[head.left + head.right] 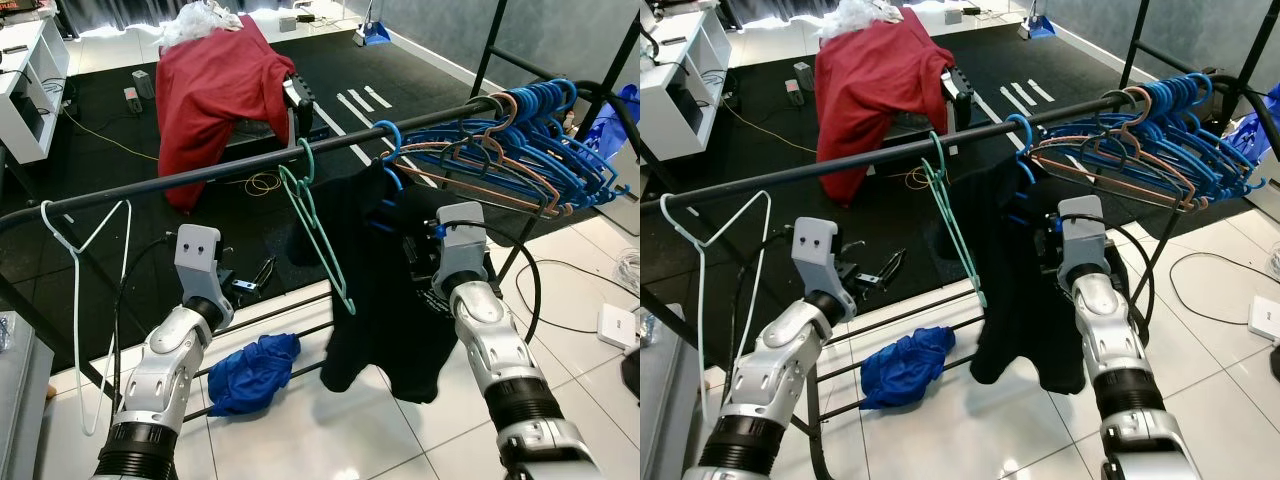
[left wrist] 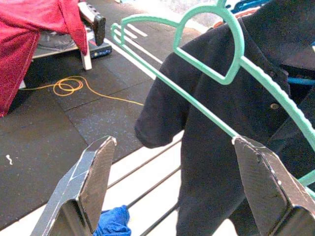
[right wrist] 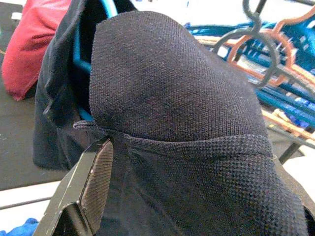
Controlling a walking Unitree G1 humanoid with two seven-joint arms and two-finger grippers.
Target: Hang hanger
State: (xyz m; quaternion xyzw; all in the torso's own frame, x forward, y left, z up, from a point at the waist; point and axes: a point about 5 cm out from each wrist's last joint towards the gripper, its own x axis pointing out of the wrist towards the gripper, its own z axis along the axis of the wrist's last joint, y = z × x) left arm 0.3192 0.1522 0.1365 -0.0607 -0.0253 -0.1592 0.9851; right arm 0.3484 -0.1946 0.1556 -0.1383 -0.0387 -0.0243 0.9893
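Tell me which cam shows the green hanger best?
Left eye view: the whole green hanger hangs on the rail, hook to bottom bar. Right eye view shows the same, slightly narrower. Left wrist view gives just its shoulders and bottom bar, close up.

A black rail (image 1: 250, 166) carries a white hanger (image 1: 80, 250), a green hanger (image 1: 315, 235), a black shirt (image 1: 385, 290) and bunched blue hangers (image 1: 530, 140)
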